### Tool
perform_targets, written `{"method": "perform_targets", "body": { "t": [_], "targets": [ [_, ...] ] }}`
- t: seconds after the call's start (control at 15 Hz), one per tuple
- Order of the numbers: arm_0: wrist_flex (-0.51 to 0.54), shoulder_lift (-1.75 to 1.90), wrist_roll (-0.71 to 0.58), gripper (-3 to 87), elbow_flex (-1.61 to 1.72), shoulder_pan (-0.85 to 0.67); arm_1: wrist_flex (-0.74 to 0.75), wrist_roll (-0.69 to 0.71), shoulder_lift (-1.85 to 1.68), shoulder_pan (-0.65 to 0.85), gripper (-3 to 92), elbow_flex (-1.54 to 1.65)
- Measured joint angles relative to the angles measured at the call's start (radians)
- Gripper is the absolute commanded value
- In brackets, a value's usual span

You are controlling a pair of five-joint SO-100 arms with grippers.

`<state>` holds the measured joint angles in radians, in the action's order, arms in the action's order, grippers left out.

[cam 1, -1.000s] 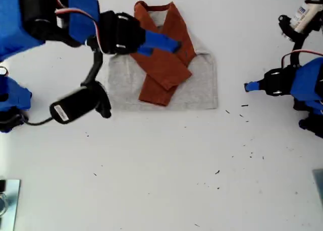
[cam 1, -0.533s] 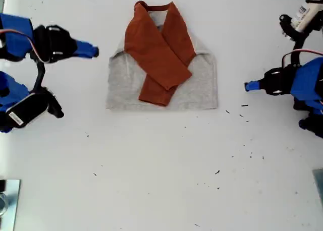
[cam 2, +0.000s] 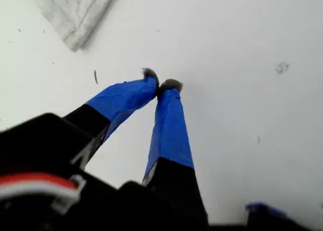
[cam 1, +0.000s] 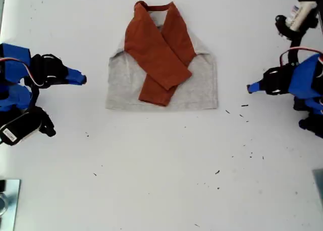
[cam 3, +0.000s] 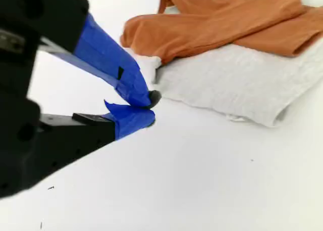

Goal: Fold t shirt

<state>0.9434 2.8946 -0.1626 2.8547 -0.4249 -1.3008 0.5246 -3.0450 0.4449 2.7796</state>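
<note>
With my first gripper [cam 2: 160,83] and my second gripper [cam 3: 146,106] both pinched empty, a careless grab risked dislodging the t shirt's [cam 1: 161,64] crossed sleeves [cam 1: 160,52].

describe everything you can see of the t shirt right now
The t shirt lies flat on the white table, apart from both arms. Its speckled light-grey body is folded into a rectangle; the two rust-orange sleeves are crossed diagonally over it, below an orange neckband. The fabric looks soft and knitted. No logo shows. Nothing touches it.
</note>
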Motion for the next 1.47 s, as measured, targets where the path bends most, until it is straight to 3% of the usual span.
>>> {"method": "perform_targets", "body": {
  "t": [0.13,0.27,0.47,0.73,0.8,0.93,1.07,1.13,1.47],
  "targets": [
    [0.137,-0.357,0.005,19.2,-0.371,0.1,-0.101,-0.028,0.442,-0.046,34.9,-0.437],
    [0.16,-0.583,-0.006,27.6,-0.627,0.167,-0.195,-0.043,0.831,-0.114,39.4,-0.813],
    [0.158,-0.848,-0.067,28.5,-0.759,0.175,-0.202,-0.057,1.164,-0.166,39.0,-1.055],
    [0.087,-1.109,-0.083,29.1,-0.769,0.166,-0.097,-0.071,1.364,-0.181,37.7,-1.071],
    [0.064,-1.163,-0.083,28.0,-0.77,0.155,-0.063,-0.071,1.417,-0.181,34.1,-1.072],
    [0.035,-1.261,-0.081,21.5,-0.788,0.127,0.006,-0.066,1.496,-0.181,13.5,-1.075],
    [0.012,-1.307,-0.083,4.0,-0.801,0.12,0.103,-0.055,1.549,-0.175,3.5,-1.101],
    [0.0,-1.325,-0.083,-0.3,-0.802,0.12,0.138,-0.055,1.591,-0.175,3.3,-1.101],
    [-0.038,-1.308,-0.054,-0.3,-0.853,0.221,0.115,-0.034,1.496,-0.238,3.2,-1.089]
  ]
}}
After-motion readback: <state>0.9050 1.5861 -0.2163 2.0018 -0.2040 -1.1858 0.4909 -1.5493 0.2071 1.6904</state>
